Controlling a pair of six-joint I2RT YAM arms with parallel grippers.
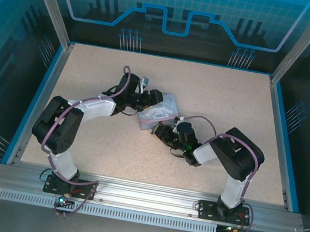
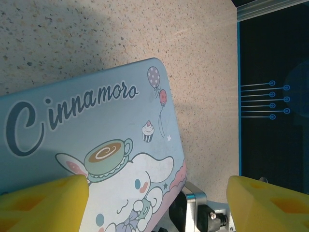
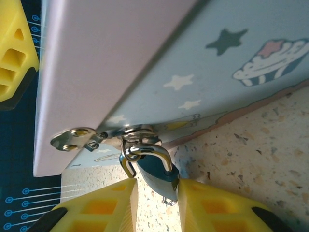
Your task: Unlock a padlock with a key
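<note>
While the left gripper (image 2: 157, 195) stands over the cartoon end of the tin (image 2: 96, 121), its jaws are spread wide. One yellow pad overlaps the lid and the other hangs clear past the tin's edge. Whether either pad presses the tin I cannot tell from here. It looks like a bracing hold, meant to keep the tin from sliding on the surface (image 3: 251, 159).

Further right, the padlock (image 3: 155, 175) hangs by its shackle (image 3: 145, 151) from the metal hasp (image 3: 77, 137) on the tin's side, just above the surface. The right gripper (image 3: 158, 193) has it between its jaws, which sit narrow on either side of the dark body. I cannot make out if they are truly pinching it yet.

My guess is that this step is securing the lock, with the unlocking not yet begun. The next move calls for a steady hold that leaves the keyhole reachable.

The padlock's lower end is hidden between the pads. A small glint of metal below it is too small to name. Where the key lies I cannot say.
</note>
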